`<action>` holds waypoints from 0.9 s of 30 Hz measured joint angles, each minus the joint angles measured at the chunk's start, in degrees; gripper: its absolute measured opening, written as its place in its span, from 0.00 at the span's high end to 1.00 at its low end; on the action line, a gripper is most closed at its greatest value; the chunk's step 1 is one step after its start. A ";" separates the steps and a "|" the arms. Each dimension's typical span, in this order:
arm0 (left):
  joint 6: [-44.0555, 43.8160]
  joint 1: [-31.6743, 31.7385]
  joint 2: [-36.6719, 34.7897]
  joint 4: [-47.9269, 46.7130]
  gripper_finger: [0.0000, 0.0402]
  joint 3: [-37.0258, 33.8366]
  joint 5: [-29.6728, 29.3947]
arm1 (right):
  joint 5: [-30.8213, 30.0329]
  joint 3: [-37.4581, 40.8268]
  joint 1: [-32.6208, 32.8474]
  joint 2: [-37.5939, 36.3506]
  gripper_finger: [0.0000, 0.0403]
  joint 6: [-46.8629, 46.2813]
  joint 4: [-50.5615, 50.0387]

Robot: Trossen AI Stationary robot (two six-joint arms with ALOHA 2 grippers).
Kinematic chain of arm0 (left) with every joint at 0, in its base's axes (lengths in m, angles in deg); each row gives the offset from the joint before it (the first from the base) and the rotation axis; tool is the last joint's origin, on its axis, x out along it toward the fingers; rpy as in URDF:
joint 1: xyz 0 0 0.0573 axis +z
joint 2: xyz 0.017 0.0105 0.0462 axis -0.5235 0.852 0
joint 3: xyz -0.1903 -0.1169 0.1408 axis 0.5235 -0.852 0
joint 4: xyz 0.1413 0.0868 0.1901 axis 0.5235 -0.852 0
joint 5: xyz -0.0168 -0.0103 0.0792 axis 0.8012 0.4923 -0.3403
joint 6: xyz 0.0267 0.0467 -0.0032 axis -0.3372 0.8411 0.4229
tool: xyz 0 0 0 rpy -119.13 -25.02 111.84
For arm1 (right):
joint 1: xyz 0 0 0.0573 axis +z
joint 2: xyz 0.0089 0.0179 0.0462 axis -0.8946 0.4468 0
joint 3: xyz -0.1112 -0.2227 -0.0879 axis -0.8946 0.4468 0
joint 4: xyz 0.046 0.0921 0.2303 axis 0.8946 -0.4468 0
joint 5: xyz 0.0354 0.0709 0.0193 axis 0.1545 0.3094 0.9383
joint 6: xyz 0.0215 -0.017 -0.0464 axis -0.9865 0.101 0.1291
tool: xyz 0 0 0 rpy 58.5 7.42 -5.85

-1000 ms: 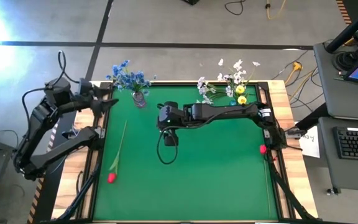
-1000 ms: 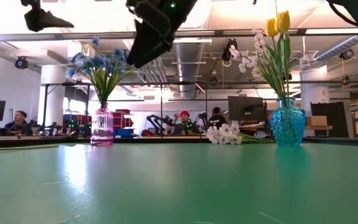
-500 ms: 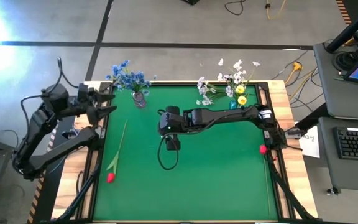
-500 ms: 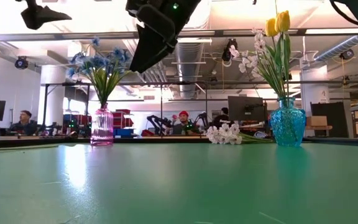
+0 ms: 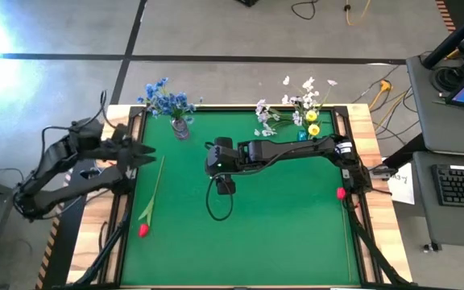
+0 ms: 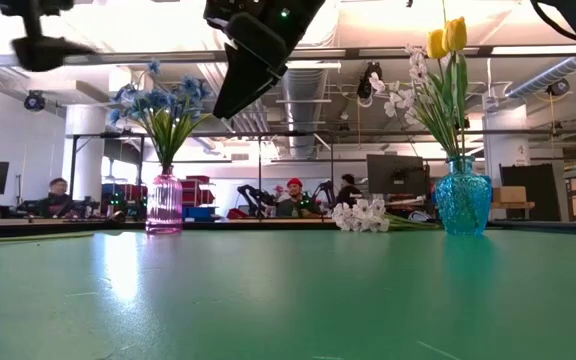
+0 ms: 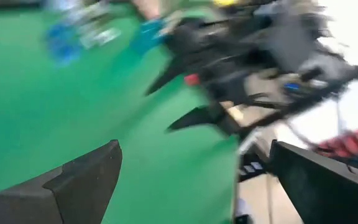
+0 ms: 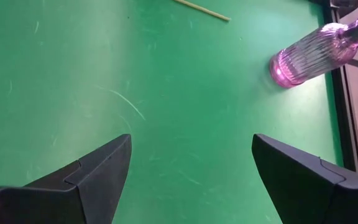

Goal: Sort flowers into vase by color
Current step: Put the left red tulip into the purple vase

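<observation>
Left tool (image 5: 145, 151) wide, empty, beside red tulip (image 5: 144, 230): long green stem, flat on mat.

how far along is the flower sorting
Done: blue flowers stand in the pink vase; yellow tulips and white blossoms in the blue vase. In hand: nothing; left hand and right hand are open. Left: two red tulips and a white spray lying on the table.

The front half of the green desk (image 5: 280, 242) is left open. Its far edge is blocked by a pink vase (image 5: 180, 127) and a blue vase (image 5: 300, 135). The middle is spanned by the right arm (image 5: 288, 148). A red tulip (image 5: 144, 229) lies near the left edge.
</observation>
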 joint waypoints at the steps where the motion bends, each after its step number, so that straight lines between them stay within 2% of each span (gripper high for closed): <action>1: -1.19 -0.68 0.09 -3.92 0.01 0.73 -2.74 | 0.02 0.00 0.00 0.00 0.19 0.34 -0.02; 4: -4.63 -2.17 0.72 -13.61 0.01 1.84 -7.33 | 0.04 0.00 0.00 0.00 0.19 1.65 -0.02; 11: -8.14 -2.56 4.40 -21.88 0.01 -0.41 -7.78 | 0.13 0.00 0.00 -0.02 0.19 3.06 -0.10; 15: -7.78 -3.02 8.65 -20.44 0.03 -1.37 -7.93 | 0.15 0.00 0.04 -0.09 0.19 3.86 -0.65; 27: -10.10 -6.82 21.06 -21.15 0.08 -1.52 -16.24 | 0.14 0.02 0.00 -0.53 0.19 5.34 -7.17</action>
